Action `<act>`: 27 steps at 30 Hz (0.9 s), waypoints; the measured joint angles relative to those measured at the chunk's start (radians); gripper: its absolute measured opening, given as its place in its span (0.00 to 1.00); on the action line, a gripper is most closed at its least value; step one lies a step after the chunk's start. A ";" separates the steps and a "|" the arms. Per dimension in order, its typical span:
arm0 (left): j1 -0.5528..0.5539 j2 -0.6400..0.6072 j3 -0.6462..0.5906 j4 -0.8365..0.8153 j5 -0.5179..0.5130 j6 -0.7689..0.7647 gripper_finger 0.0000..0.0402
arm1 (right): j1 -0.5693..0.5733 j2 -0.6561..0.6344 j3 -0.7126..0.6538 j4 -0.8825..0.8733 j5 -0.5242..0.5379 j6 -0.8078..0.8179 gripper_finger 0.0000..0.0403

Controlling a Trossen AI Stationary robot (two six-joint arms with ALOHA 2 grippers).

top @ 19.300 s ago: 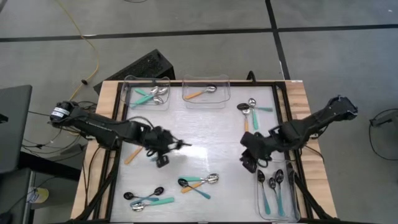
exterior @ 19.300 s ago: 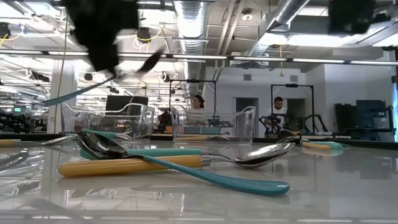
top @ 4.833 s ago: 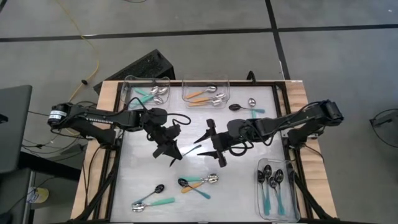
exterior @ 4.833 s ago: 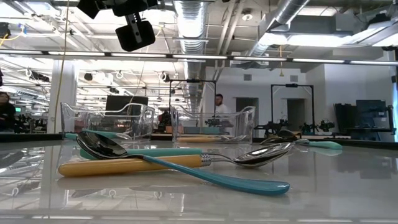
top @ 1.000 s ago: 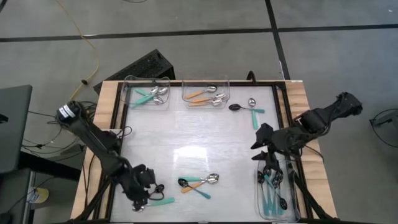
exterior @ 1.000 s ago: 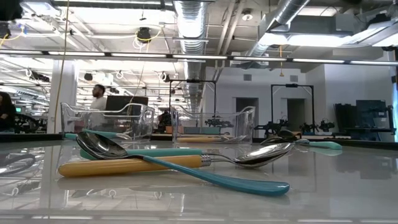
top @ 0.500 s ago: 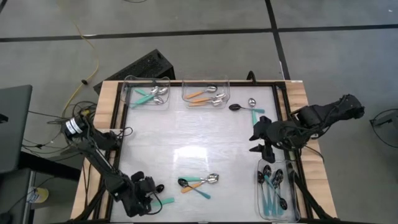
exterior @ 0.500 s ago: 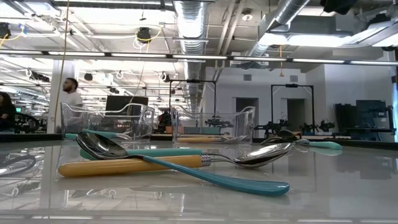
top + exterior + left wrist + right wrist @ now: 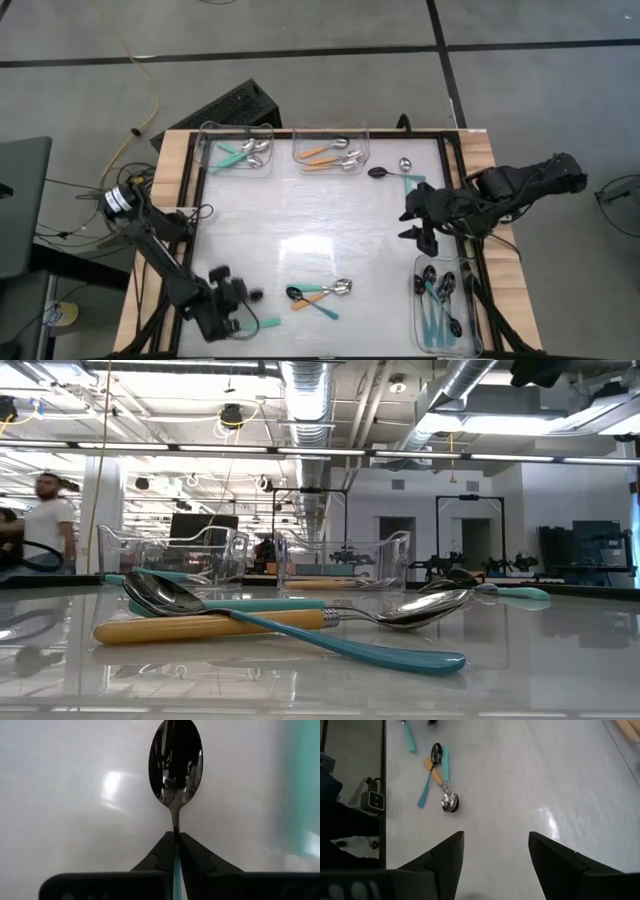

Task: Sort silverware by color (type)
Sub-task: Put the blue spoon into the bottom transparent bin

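Note:
My left gripper (image 9: 242,299) (image 9: 176,839) is at the table's near-left corner, shut on a black-bowled spoon (image 9: 176,760) with a teal handle; its bowl (image 9: 256,296) points toward the table's middle. Another teal handle (image 9: 268,323) lies just beside it on the table. My right gripper (image 9: 412,222) (image 9: 495,837) hovers open over the right side of the table and holds nothing. Three crossed spoons (image 9: 318,293) (image 9: 439,775) (image 9: 280,620) lie near the near edge. Two more spoons (image 9: 395,172) lie at the far right. My left gripper pinches the black spoon between its two fingers at the top of the teal handle, just behind the neck (image 9: 176,851). The spoon sticks out ahead in line with the fingers, bowl foremost. Whether the bowl rests on the table I cannot tell.
Clear bins stand at the far left (image 9: 237,150), holding teal-handled silver spoons, at the far middle (image 9: 331,150), holding orange-handled ones, and at the near right (image 9: 445,300), holding black-bowled ones. The table's middle (image 9: 300,220) is bare. A person (image 9: 45,510) moves in the room behind.
My left gripper has moved toward the near edge and now has the black spoon in its fingers. My right gripper has drawn away from the near-right bin, a short way toward the far edge.

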 joint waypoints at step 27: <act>0.792 -0.442 0.008 0.510 -0.027 0.698 0.00 | -0.217 0.371 0.000 0.918 0.036 0.204 0.61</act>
